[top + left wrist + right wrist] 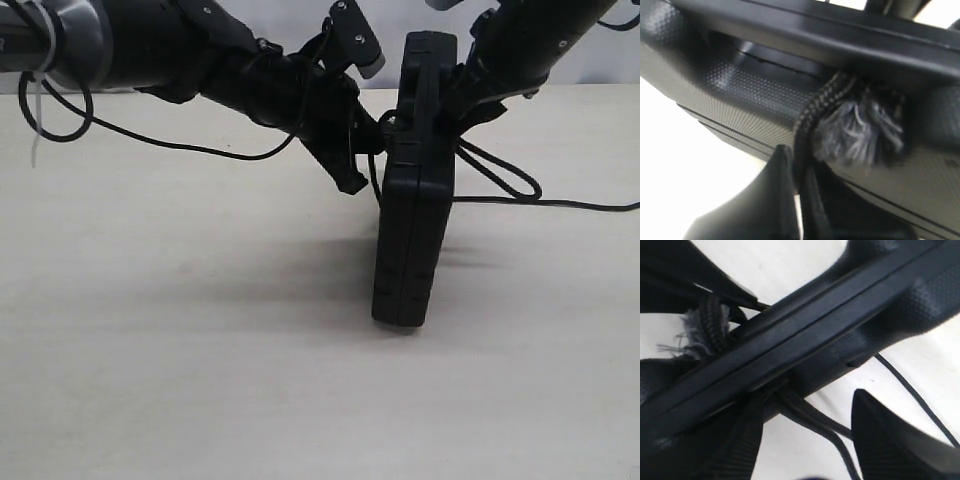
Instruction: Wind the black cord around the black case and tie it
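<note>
**Exterior view: case on edge, cord end pinned, wrap barely begun**

Exterior view shows the pale table point(150, 350) with the black case point(410, 200) standing on its narrow edge near the middle, leaning slightly, an arm close on either side.

The right gripper point(810, 410) stands open, its fingers half spread beside the case's rim and closed on nothing. The left gripper point(799, 195) is pinched shut on the black cord point(807, 120), just below the frayed grey tuft point(860, 132), which sits pressed into a recess of the case.

Loose strands hang on the right arm's side and trail onto the table. I judge this to be the early wrapping step, with no tie yet. Next, the right gripper should close on a loose strand and lead it round the case while the left pins the end. The case looks ready to tip.
</note>
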Available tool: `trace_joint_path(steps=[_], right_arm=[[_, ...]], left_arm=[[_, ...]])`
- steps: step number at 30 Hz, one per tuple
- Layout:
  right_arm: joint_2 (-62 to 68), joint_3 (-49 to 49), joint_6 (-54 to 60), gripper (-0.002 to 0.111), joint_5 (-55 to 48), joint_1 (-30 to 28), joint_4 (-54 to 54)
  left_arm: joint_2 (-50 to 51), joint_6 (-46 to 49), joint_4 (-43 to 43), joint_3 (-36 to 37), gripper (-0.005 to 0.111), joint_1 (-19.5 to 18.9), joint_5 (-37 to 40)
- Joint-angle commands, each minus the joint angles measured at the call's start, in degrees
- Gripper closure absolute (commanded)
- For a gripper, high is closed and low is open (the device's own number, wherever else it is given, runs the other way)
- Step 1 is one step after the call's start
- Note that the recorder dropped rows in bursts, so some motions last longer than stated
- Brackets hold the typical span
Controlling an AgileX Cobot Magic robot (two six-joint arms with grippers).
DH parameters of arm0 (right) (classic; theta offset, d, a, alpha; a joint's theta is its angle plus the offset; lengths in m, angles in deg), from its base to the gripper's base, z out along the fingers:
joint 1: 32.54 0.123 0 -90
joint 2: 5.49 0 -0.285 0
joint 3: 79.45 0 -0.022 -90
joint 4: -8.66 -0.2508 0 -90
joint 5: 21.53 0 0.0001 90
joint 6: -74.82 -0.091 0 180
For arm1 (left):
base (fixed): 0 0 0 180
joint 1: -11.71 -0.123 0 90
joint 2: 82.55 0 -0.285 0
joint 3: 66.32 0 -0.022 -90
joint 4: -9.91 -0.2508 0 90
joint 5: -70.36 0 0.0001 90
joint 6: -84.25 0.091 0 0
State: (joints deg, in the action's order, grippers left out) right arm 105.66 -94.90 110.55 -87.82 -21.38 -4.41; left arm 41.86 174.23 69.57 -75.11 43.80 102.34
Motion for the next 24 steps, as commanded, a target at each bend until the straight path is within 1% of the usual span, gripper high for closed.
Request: trace_joint_path(steps=[1,11,17,21,24], right_arm=[[-0.24,0.25,2.71,0.057,0.70,0.29,-5.80],[-2.67,-2.18,2.37,0.057,0.17,0.29,-4.85],[-4.71,-2.58,-0.85,0.057,-0.14,0.29,0.22],[-4.81,-2.58,-0.62,0.057,-3.40,0.29,3.60],[-4.19,-1.22,-4.78,0.057,-3.67,0.29,6.02]], left_arm=[[-0.92,-0.39,0.99,-0.36,0.107,0.27,1.03],[-0.92,-0.39,0.75,-0.36,0.107,0.27,1.03],[-0.92,-0.39,0.47,-0.36,0.107,0.27,1.03],[-0.92,-0.87,0.51,-0.36,0.107,0.27,1.32],[-0.92,-1.55,-0.47,-0.36,0.107,0.27,1.58]])
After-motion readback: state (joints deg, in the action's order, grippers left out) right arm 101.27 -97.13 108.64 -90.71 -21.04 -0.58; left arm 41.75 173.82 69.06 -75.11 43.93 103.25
